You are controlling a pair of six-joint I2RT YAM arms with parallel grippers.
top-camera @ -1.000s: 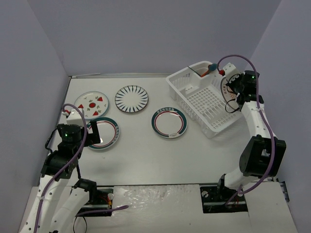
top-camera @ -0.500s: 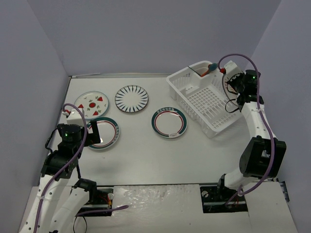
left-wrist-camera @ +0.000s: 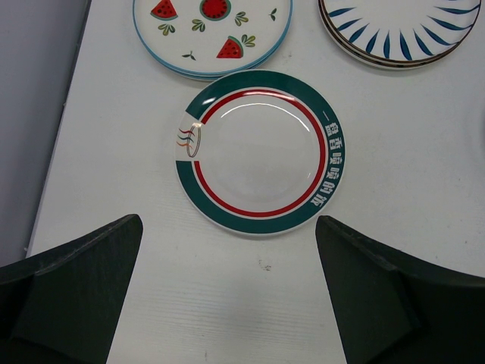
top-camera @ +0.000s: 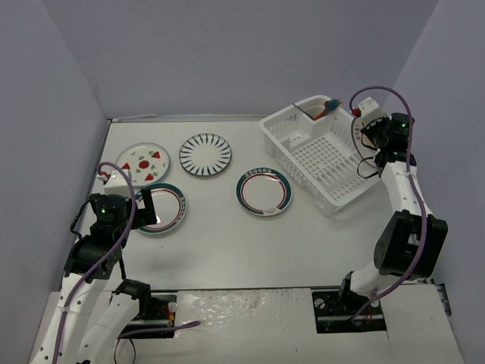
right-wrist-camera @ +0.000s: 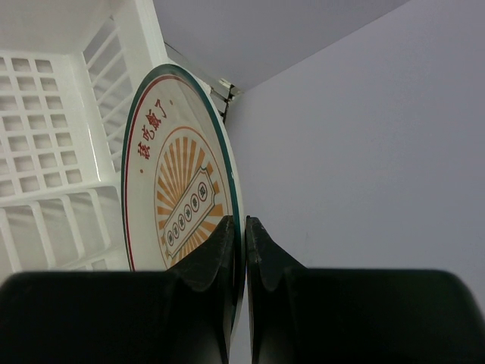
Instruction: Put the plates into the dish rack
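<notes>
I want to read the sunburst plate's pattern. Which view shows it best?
Right wrist view: the sunburst plate is near its middle, seen at a slant, rim pinched in the right claw. Top view shows only a sliver; left wrist view, none of it.

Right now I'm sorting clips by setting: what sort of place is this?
Likely a robot lab cell, not a kitchen: plain walls box in the table, with left arm and right arm bolted at its edge.

A white worktop fills the middle of the overhead view, boxed in on three sides by plain lavender-grey walls. A thin pale strip runs along its far edge. Near the far right corner, a small orange, teal and red utensil pokes up at a tilt; its kind is unclear.
</notes>
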